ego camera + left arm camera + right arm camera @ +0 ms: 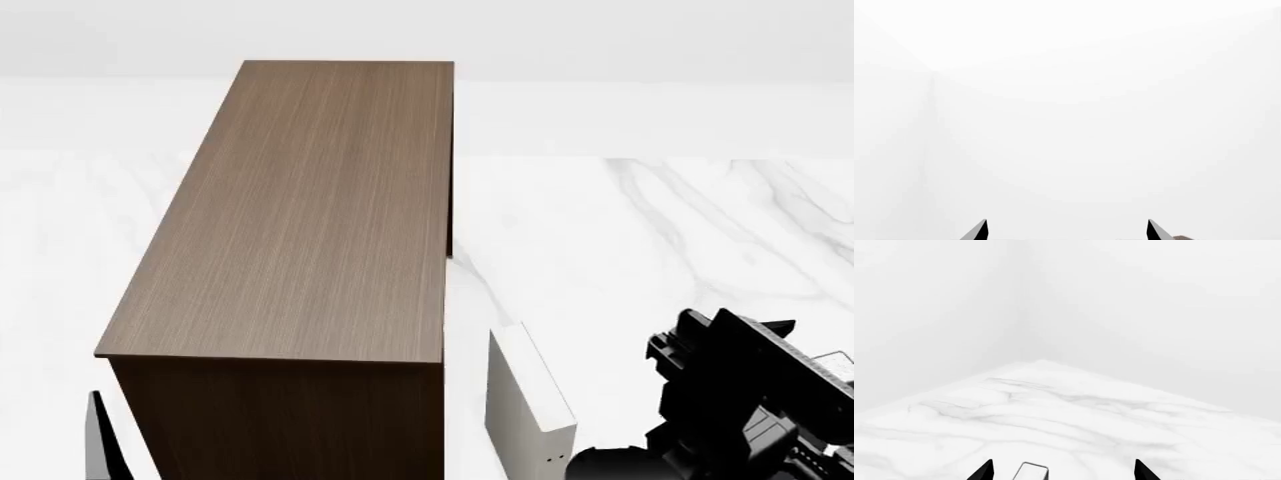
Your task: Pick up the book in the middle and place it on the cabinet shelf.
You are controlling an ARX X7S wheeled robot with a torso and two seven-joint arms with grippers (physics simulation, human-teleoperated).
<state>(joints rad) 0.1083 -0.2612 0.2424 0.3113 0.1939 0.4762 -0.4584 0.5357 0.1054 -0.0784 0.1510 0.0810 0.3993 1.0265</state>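
Between the right gripper's (1063,471) spread fingertips pokes the top edge of the dark grey book with white pages; a cream-white book also shows, beside the cabinet. One cabinet shelf (307,210) stands left of that arm, its top bare. Left gripper (1067,231) gapes wide, facing blank white wall. Marble floor (667,230) lies open ahead.

A cream-white book (531,405) stands upright on the white marble floor (667,230), just beside the tall wooden unit's near right corner. Plain white walls (1141,305) meet in a corner beyond the floor.
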